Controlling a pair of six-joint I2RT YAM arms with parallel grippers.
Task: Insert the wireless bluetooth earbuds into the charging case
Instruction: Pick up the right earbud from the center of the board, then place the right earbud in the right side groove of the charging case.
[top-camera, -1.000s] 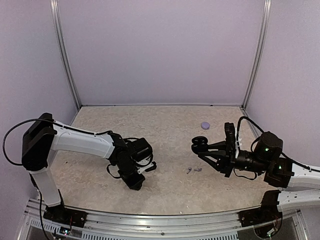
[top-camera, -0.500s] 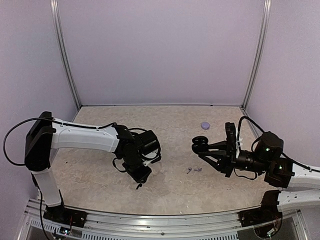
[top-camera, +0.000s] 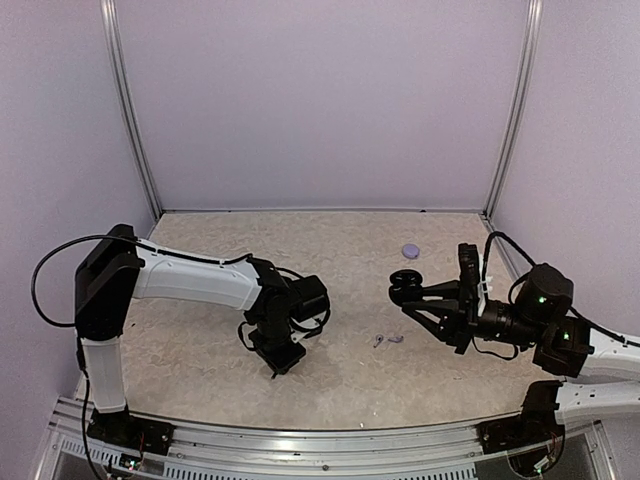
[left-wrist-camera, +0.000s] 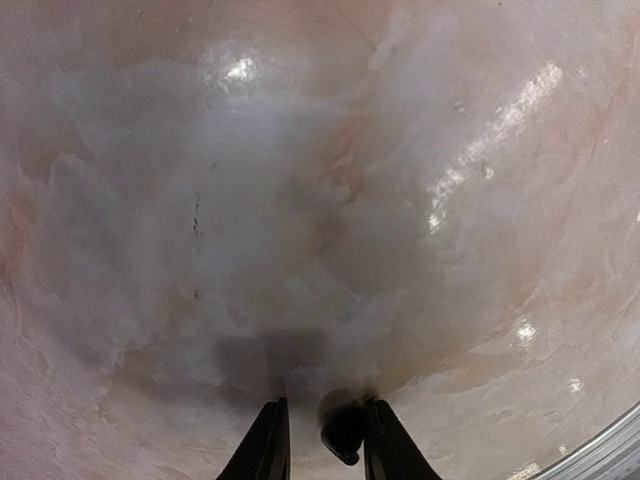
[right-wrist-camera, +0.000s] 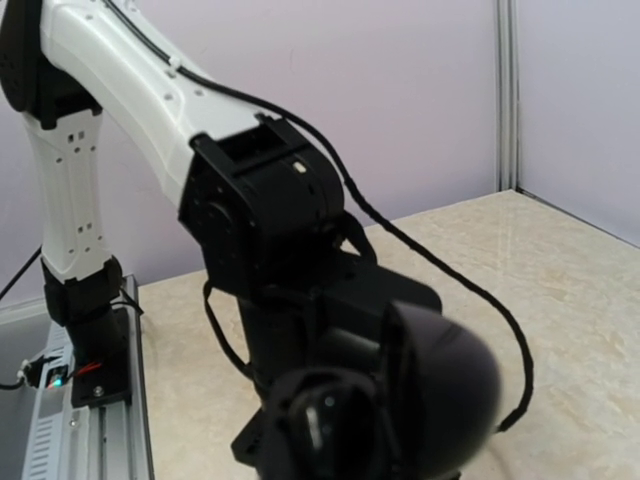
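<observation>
Left fingers (left-wrist-camera: 265, 445) barely shifted — narrow gap, earbuds (top-camera: 388, 340) well off to their right.

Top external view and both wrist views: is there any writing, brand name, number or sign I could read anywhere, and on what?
None readable. The left arm, right arm, charging case and table bear no visible text; the left arm's green light is just a glow.
</observation>
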